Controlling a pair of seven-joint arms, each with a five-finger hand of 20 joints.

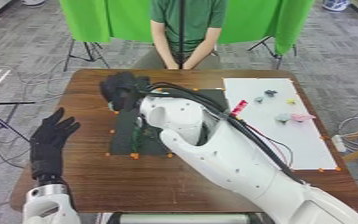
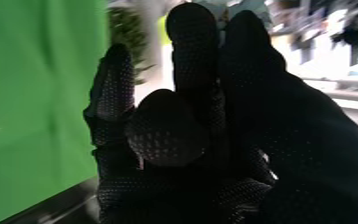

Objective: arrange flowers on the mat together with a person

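left hand [image 1: 53, 142]: open, by table's [image 1: 78, 185] left edge | right hand [image 1: 122, 87]: grip cannot tell, at dark mat's [image 1: 122, 142] far left corner; wrist view, 1 pale blue flower [image 2: 250, 6] behind it | white sheet [image 1: 304, 152], right: yellow flower [image 1: 291, 101], pink flower [image 1: 303, 117], others bluish

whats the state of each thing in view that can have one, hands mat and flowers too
left hand: open, fingers spread
right hand: over the mat's far left corner, grip unclear
dark mat: laid flat, partly covered by the right arm
white sheet: laid flat
pink flower, yellow flower, dark blue flower: on the white sheet, unarranged
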